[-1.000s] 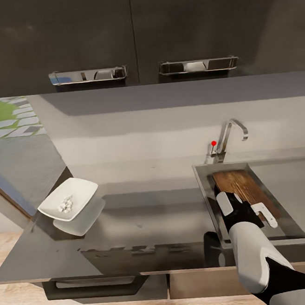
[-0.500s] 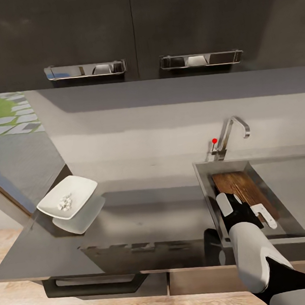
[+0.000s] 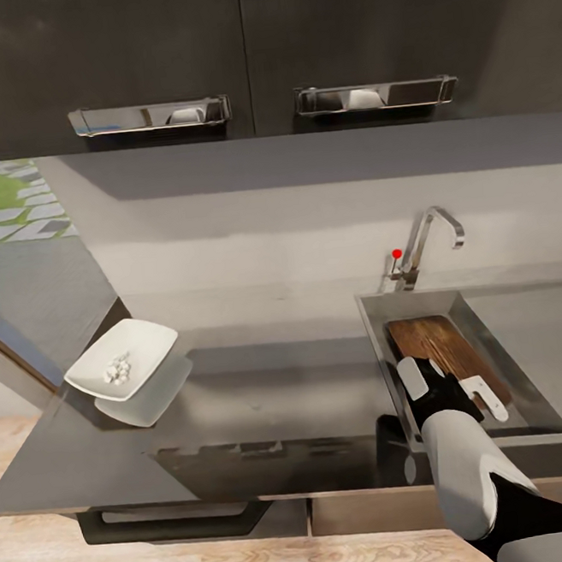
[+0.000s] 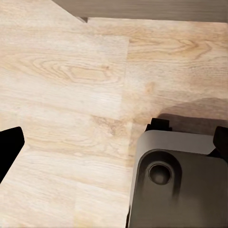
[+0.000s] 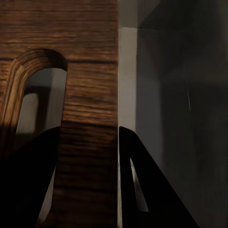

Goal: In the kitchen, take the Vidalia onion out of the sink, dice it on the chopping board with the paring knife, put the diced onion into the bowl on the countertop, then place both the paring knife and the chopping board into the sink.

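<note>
The grey shiny table (image 3: 265, 386) runs across the room, with a pale wall behind it and two dark cupboards (image 3: 242, 53) up at 12 o'clock. Each cupboard has one silver handle, so there are two handles. Light wood floor (image 4: 71, 80) shows under the table's front edge and in the left wrist view.

The table ends at a slanted edge near 9 o'clock. One white bowl (image 3: 123, 359) sits close to that edge, with small white onion bits (image 3: 116, 371) inside it. Its mirror picture shows in the shiny top just under it. The middle of the table between the bowl and the sink is open.

One steel sink (image 3: 374, 341) is at 3 o'clock. One bent tap (image 3: 424, 246) with one red knob stands at its back edge. One brown chopping board (image 3: 438, 347) is down inside the sink, leaning along its left wall.

The right end effector (image 3: 463, 388) reaches into the sink at the near end of the board. In the right wrist view its two dark fingers (image 5: 142, 190) sit on both sides of the board's edge (image 5: 90, 118), next to the slot hole, so it looks clamped on the board.

The left wrist view shows the floor and a grey part of the robot (image 4: 180, 185). Dark finger tips (image 4: 9, 147) show at the two sides, far apart.
</note>
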### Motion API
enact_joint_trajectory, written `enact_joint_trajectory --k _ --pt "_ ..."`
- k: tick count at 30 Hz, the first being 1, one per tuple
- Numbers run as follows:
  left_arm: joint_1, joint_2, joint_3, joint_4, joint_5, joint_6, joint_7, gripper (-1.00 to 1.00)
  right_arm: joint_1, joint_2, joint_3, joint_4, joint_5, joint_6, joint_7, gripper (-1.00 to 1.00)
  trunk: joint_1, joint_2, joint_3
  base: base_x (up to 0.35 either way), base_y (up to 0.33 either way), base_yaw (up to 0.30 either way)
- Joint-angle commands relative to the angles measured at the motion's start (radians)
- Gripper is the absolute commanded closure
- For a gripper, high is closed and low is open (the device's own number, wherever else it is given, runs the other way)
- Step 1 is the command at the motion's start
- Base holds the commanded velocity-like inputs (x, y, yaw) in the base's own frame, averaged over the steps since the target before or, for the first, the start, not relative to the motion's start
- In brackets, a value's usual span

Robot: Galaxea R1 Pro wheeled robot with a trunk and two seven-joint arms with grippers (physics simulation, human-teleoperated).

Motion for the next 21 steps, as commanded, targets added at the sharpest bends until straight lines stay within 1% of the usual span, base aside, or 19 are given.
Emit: enact_joint_trajectory --k 1,14,20,21 --pt "-0.002 -0.001 -0.008 0.004 0.008 -0.007 0.001 -1.0 -0.001 0.001 -0.003 -0.001 -0.004 -0.011 0.004 1.0 0.0 -0.002 -0.003 0.0 0.0 0.0" --pt "-0.002 -0.001 -0.008 0.004 0.008 -0.007 0.001 -1.0 -0.001 -0.001 -0.003 0.001 -0.004 -0.011 0.013 1.0 0.0 -0.002 -0.024 0.0 0.0 0.0" --pt "-0.002 -0.001 -0.008 0.004 0.008 -0.007 0.001 -1.0 -0.001 -0.001 -0.004 0.001 -0.004 -0.011 0.012 1.0 0.0 -0.002 -0.027 0.0 0.0 0.0" --pt "-0.002 -0.001 -0.008 0.004 0.008 -0.007 0.001 -1.0 -0.001 -0.002 -0.005 0.001 -0.004 -0.011 0.012 -1.0 0.0 -0.002 -0.027 0.0 0.0 0.0"
